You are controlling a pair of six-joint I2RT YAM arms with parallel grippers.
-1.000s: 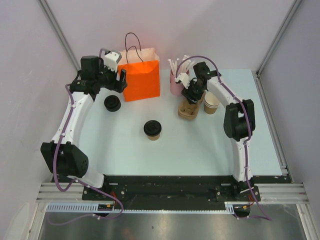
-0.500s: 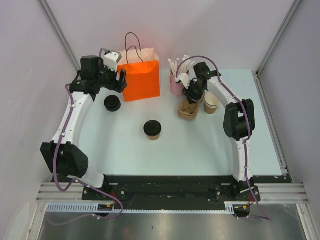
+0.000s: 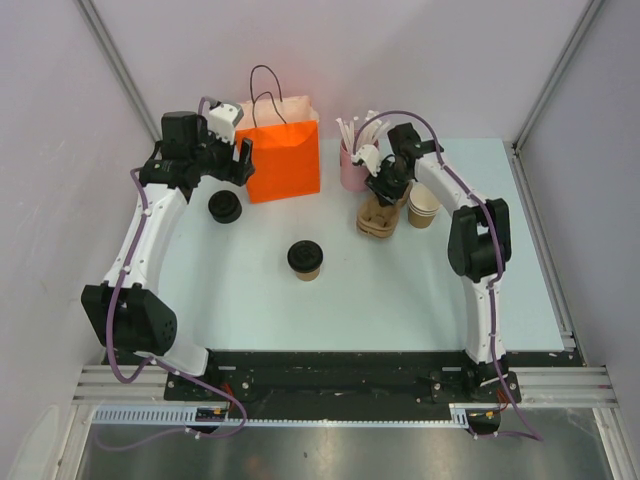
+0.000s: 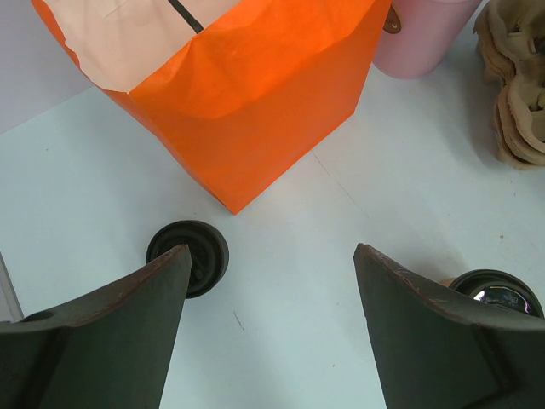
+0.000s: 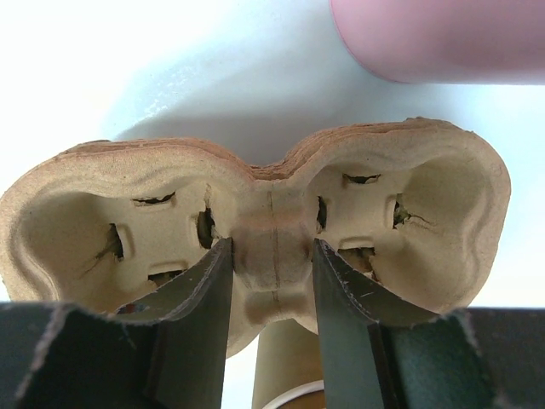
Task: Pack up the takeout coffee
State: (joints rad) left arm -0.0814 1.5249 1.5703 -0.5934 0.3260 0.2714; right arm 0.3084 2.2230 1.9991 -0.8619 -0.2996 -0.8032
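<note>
The only change over the last second is on the right. The right pincer (image 5: pixel 272 243), pinching the centre ridge between the two wells of the pulp carrier (image 3: pixel 378 217), has just closed on it. It looks like more than one carrier nested together, so I cannot tell whether one tray will come free or the whole stack. Just beyond this pincer stands the pink cup (image 3: pixel 352 168). The pale-rimmed stacked cups (image 3: pixel 423 208) are just beside it, toward the right edge of the desk (image 3: pixel 420 300).

The left pincer (image 4: pixel 272 251) has not moved. It hangs spread wide with nothing between its fingers, and the orange bag (image 3: pixel 284 160) is just beyond and beside it. A second black lid (image 4: pixel 187 256) lies below its left finger.

The takeout coffee (image 3: pixel 304 258) stands untouched in mid-desk, well apart from both pincers: nearward and left of the right one, nearward and right of the left one. I judge that packing has only started. The carrier is being fetched, and the coffee still has to be seated in it and bagged.
</note>
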